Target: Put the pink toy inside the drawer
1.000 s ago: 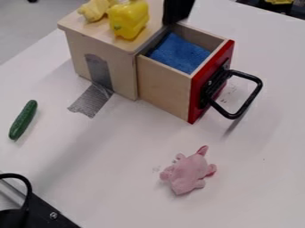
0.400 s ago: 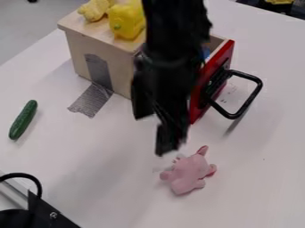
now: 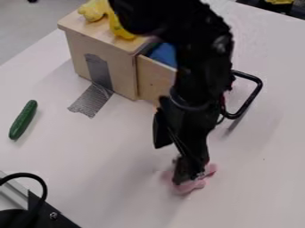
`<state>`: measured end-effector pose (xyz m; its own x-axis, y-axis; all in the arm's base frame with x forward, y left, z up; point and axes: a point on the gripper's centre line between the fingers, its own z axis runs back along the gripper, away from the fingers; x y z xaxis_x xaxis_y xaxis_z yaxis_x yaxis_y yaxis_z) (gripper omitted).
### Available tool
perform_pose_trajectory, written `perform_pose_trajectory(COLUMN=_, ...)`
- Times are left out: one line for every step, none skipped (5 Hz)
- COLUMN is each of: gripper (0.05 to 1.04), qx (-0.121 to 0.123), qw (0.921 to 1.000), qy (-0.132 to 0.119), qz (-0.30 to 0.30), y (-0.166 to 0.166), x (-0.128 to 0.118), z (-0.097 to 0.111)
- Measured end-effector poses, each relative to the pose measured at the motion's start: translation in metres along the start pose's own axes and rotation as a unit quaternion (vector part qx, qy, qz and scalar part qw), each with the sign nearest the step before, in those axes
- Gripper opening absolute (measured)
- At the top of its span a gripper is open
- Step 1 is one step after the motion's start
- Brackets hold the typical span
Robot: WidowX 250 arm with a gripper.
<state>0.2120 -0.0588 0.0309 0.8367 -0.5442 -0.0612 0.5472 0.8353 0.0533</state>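
So you've got the fingers (image 3: 191, 169) right down at the pink toy (image 3: 186, 188), which is lying on the surface (image 3: 89, 178) out in front of the drawer (image 3: 156, 78). They look spread apart to me, one off to the side and the other covering the middle of the toy. I wouldn't call that a grip, and I can't tell if they're actually touching it. Looks like you're lining up the grab, so most of the job is ahead of you.

Having the drawer pulled out makes sense, since you can drop the toy in from above without messing with the handle (image 3: 253, 95). The blue cloth (image 3: 164, 54) inside is probably just padding, so a soft landing. My guess on the gray tape (image 3: 92, 100) running from the wooden box (image 3: 122, 75) down to the surface is that it keeps the box from sliding if you bump it.

I'd get the toy properly between the fingers before closing, because pinching only an edge could let it squirt out. Then lift well clear of the drawer's front and that handle, they're close to your arm (image 3: 202, 75). The cucumber (image 3: 24, 119) is well apart, so it shouldn't bother you.
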Motion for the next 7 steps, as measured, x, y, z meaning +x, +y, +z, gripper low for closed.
perform_pose_trajectory(gripper=0.963, qx=-0.015, qw=0.9998, qy=0.009, qz=0.003, y=-0.004, x=0.003, z=-0.017)
perform_pose_trajectory(gripper=0.685, qx=-0.024, qw=0.9995, qy=0.016, qz=0.008, y=-0.005, x=0.005, z=-0.030)
perform_pose_trajectory(gripper=0.402, qx=-0.020, qw=0.9993, qy=0.031, qz=0.005, y=-0.004, x=0.003, z=-0.025)
perform_pose_trajectory(gripper=0.227, qx=-0.008, qw=0.9998, qy=0.019, qz=0.004, y=0.001, x=0.004, z=0.004)
perform_pose_trajectory(gripper=0.154, qx=0.011, qw=0.9997, qy=-0.007, qz=0.020, y=0.015, x=-0.006, z=0.045)
perform_pose_trajectory(gripper=0.120, qx=0.029, qw=0.9968, qy=-0.045, qz=0.060, y=0.036, x=-0.002, z=0.082)
perform_pose_trajectory(gripper=0.116, qx=0.051, qw=0.9906, qy=-0.072, qz=0.104, y=0.064, x=0.013, z=0.109)
